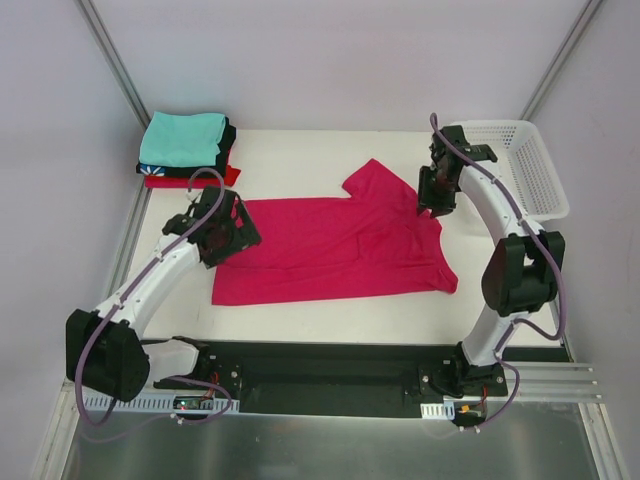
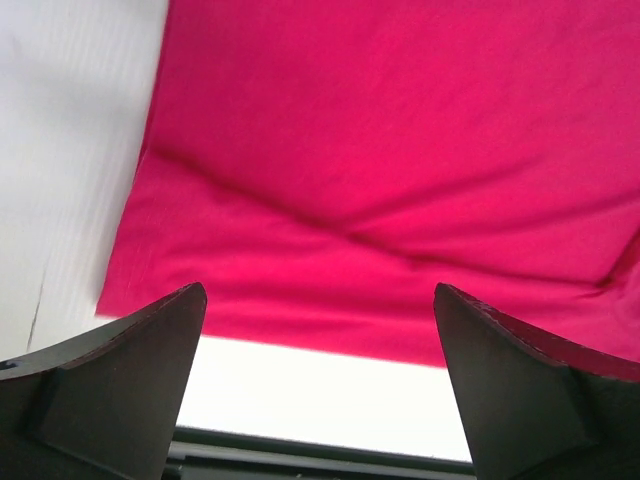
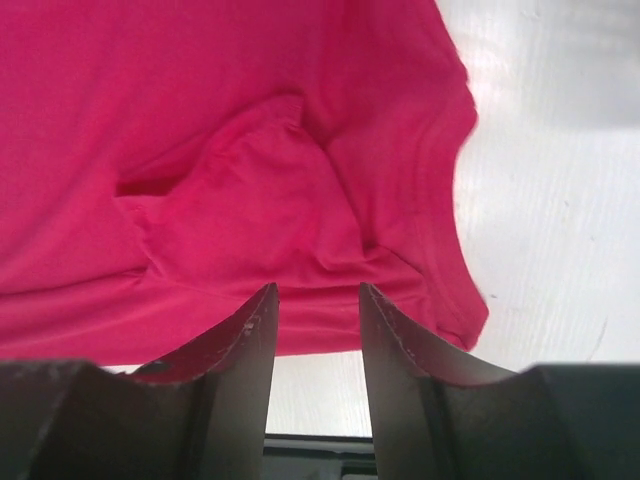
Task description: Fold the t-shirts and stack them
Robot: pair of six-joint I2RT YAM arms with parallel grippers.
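A crimson-pink t-shirt point(image 1: 335, 250) lies spread across the middle of the table, one sleeve point(image 1: 372, 180) pointing to the back. It fills most of the left wrist view point(image 2: 380, 150) and of the right wrist view point(image 3: 200, 150), where a fold and its hemmed edge point(image 3: 455, 230) show. My left gripper point(image 1: 226, 226) hovers over the shirt's left edge, jaws wide open and empty point(image 2: 320, 290). Above the shirt's right edge my right gripper point(image 1: 432, 200) stands open with a narrower gap, nothing between the fingers point(image 3: 318, 290). Folded t-shirts are stacked at the back left: teal point(image 1: 182, 138) on black point(image 1: 229, 150) on red point(image 1: 190, 181).
A white mesh basket point(image 1: 530, 165) stands at the back right, beside the right arm. The white tabletop point(image 1: 330, 315) shows in front of the shirt. A black base rail point(image 1: 320, 375) runs along the near edge, and frame posts rise at both back corners.
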